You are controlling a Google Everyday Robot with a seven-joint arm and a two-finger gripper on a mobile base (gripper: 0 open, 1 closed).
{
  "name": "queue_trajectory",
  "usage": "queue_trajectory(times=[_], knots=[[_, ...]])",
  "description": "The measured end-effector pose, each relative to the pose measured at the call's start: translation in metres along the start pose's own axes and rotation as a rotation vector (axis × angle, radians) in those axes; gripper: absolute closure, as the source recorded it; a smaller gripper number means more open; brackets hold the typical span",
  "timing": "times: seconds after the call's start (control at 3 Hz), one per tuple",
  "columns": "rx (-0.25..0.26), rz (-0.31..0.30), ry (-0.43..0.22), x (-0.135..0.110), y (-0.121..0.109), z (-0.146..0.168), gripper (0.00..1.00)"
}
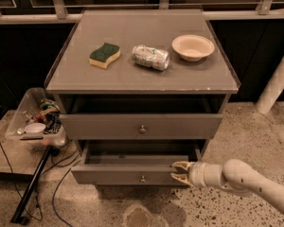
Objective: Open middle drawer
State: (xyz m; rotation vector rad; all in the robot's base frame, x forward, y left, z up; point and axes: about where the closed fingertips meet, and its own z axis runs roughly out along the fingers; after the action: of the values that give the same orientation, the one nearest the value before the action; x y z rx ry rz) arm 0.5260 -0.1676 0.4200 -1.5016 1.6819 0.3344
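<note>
Robot lab: hand [180, 172] at bottom drawer [113, 174], cables [57, 189]

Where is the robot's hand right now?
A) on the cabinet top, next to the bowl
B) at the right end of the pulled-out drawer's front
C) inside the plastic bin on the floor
B: the gripper is at the right end of the front of the pulled-out middle drawer, low on the cabinet.

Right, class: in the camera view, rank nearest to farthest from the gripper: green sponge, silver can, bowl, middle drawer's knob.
Gripper: middle drawer, right end.
1. Its knob, just left.
2. Silver can, top centre; bowl, top right: too close to call.
3. Green sponge, top left.
</note>
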Motion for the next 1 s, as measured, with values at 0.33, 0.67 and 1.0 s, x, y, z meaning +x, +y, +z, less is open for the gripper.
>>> queue_trajectory(times=[0.33,0.67,1.0], knots=[[0.000,0.000,0.000,-0.0001,0.0000,0.0000,0.13],[0.000,0.000,0.000,-0.0001,0.0000,0.0001,0.18],[0.000,0.000,0.000,-0.0001,0.0000,0.0001,0.16]])
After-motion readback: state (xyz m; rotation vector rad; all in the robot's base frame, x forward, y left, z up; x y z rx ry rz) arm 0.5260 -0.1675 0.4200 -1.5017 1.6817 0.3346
